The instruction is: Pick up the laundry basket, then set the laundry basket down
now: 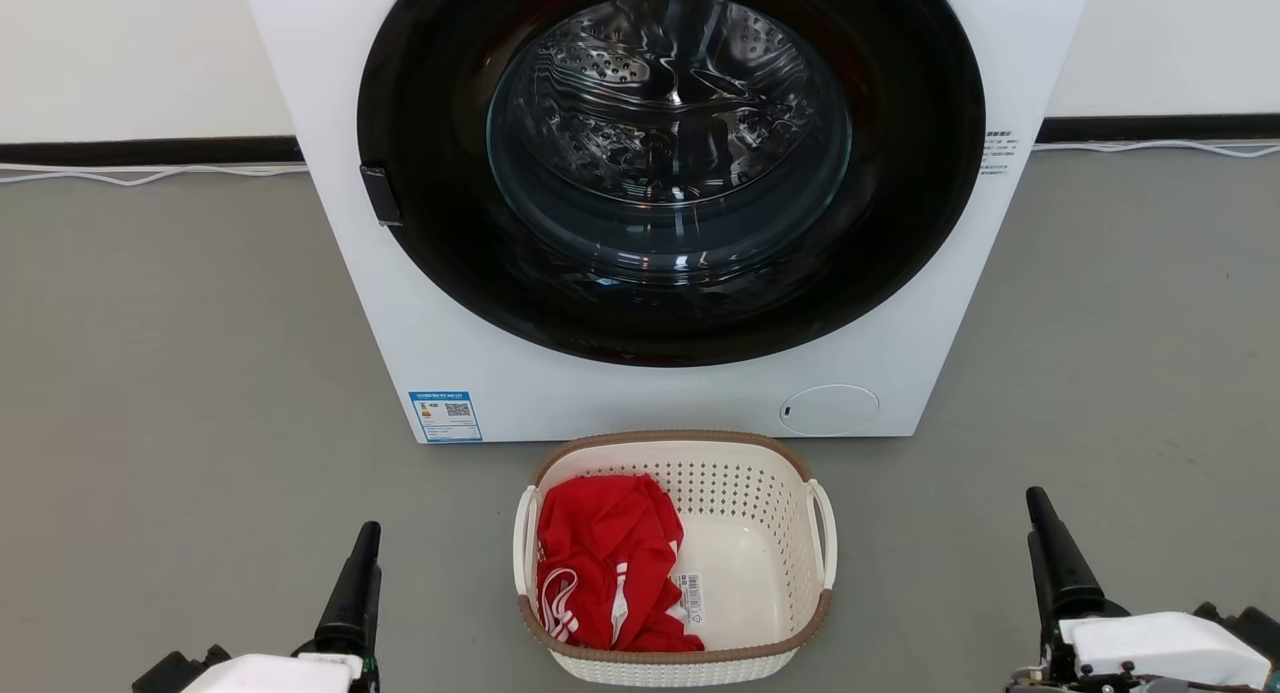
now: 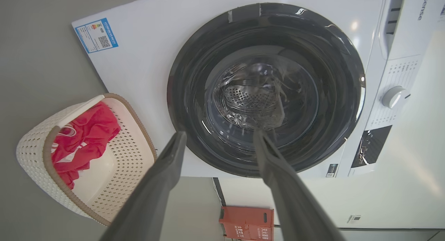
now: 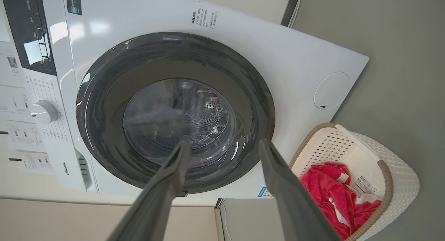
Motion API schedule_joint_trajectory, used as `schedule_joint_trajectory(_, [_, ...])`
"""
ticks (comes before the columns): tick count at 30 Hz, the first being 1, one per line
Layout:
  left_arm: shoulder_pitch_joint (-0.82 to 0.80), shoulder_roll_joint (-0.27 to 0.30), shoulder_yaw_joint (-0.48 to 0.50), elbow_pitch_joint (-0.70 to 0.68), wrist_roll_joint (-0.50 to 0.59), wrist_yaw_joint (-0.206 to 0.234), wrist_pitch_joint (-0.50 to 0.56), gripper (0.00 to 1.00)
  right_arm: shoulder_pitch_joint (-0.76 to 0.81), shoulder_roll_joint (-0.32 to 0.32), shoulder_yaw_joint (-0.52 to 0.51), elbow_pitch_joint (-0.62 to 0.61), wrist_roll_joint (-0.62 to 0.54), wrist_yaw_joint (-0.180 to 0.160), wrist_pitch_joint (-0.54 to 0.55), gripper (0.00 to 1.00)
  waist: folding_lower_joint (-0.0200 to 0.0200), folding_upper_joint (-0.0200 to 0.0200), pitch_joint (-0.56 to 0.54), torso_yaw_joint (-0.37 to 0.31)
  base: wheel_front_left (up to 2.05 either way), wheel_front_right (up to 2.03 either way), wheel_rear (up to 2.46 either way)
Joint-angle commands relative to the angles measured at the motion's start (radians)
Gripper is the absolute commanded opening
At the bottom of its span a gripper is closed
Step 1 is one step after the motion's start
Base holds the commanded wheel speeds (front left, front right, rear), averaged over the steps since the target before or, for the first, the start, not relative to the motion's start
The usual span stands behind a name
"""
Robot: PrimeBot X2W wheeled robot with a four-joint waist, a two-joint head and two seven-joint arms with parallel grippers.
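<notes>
1. The left gripper (image 2: 219,134) was wide open and empty. Its two dark fingers rose from the bottom edge of its wrist view, well apart, touching nothing, with the washer door behind them.
2. Same deal for the right gripper (image 3: 224,143): fully released, nothing between the fingers, nothing touched.
3. Head count: two grippers, one laundry basket (image 1: 660,437), one red garment (image 1: 600,548), one washing machine (image 1: 600,393). The basket had two white loop handles (image 1: 823,533), one per side, and one barcode sticker (image 1: 690,598) inside.
4. Arm pose, head view: the left gripper sat in the lower left corner and the right one in the lower right. Each pointed up the frame, with a pale wrist block at the bottom edge.
5. The basket stood upright on the grey floor (image 1: 150,373) at bottom centre of the head view, just in front of the washer. It was between the grippers and well apart from both.
6. The red garment, with white stripes, was bunched in the left half of the basket. The sticker lay on the basket's bottom just beside it.
7. The washer took up the upper middle of the frame, with its round dark door and glass facing the camera.
</notes>
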Motion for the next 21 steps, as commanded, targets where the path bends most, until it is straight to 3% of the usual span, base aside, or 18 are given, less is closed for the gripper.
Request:
schedule_joint_trajectory(1, [-0.032, 0.008, 0.002, -0.035, 0.035, 0.005, -0.012, 1.00, -0.028, -0.008, 0.009, -0.036, -0.046, 0.003, -0.017, 1.00, -0.0002, 0.0000, -0.001, 0.000, 0.00, 0.00, 0.00])
schedule_joint_trajectory(21, [-0.046, 0.011, -0.032, -0.015, 0.311, 0.027, -0.071, 1.00, -0.047, -0.026, 0.054, -0.036, -0.410, 0.004, -0.076, 1.00, -0.0002, 0.0000, -0.008, 0.002, 0.00, 0.00, 0.00])
